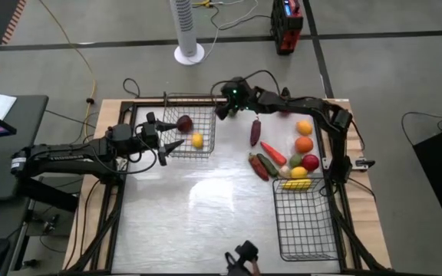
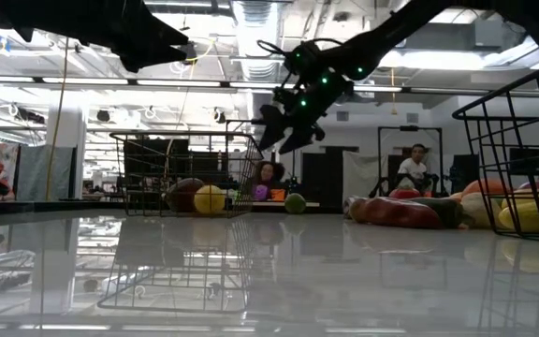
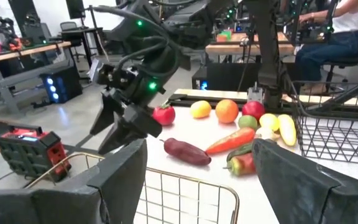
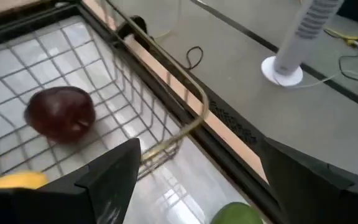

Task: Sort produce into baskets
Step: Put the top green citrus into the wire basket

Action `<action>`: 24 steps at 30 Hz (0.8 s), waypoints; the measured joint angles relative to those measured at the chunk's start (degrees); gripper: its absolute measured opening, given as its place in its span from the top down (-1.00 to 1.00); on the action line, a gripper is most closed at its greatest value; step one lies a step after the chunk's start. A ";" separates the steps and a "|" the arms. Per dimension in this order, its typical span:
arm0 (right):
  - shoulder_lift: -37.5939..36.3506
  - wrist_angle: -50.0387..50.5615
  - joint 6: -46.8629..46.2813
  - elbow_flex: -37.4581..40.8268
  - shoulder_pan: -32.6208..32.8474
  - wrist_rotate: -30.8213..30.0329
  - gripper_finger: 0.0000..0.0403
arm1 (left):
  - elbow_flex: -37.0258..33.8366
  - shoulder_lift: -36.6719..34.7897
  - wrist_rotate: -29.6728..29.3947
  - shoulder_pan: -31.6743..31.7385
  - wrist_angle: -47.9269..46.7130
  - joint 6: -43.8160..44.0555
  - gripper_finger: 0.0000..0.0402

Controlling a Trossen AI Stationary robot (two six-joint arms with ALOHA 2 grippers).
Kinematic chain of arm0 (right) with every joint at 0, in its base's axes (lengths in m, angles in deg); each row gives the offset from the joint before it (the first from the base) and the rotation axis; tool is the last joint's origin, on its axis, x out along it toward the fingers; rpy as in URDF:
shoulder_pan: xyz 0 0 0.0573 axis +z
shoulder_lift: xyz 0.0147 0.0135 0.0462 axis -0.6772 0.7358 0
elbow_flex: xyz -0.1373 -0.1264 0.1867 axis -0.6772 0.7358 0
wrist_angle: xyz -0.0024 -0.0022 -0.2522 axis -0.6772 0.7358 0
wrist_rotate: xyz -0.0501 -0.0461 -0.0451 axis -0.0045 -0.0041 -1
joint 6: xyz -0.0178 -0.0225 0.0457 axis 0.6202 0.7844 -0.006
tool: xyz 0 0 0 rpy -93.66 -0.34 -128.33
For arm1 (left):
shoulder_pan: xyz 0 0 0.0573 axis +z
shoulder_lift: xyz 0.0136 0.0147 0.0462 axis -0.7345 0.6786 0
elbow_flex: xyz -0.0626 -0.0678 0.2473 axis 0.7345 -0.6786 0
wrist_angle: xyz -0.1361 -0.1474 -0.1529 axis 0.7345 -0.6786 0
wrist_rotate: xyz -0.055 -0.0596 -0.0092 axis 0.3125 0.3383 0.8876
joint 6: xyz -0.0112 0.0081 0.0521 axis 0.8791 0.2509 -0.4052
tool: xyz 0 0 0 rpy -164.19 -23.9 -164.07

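A silvery wire basket point(image 1: 187, 125) stands at the far left and holds a round maroon piece point(image 1: 183, 123) and a round yellow piece point(image 1: 197, 140). My left gripper point(image 1: 163, 136) is open and empty above the basket's left side. My right gripper point(image 1: 225, 108) is open and empty, raised above the table beside the basket's far right corner point(image 4: 191, 99). A round green piece point(image 2: 294, 202) lies on the table below it and also shows in the right wrist view point(image 4: 238, 214). More produce point(image 1: 286, 157) lies in a heap at the right.
A darker wire basket point(image 1: 305, 218) stands at the near right, next to the heap. A long dark purple piece point(image 1: 255, 132) and a long red piece point(image 1: 273, 152) lie between the baskets. A person point(image 2: 414, 168) sits in the room behind the table.
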 joint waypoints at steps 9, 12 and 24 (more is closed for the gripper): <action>-0.11 -5.55 -1.67 5.80 -0.74 -5.06 -0.69 | 0.00 0.00 0.00 0.00 -0.67 0.06 -0.39; -0.06 -5.98 -2.78 7.05 -0.97 -5.63 -0.69 | 0.00 0.00 -0.02 0.00 -0.68 0.23 -0.39; 5.55 -5.28 -6.19 7.29 -1.90 -2.37 -0.69 | 0.00 -0.02 0.44 -0.09 0.87 0.52 -0.39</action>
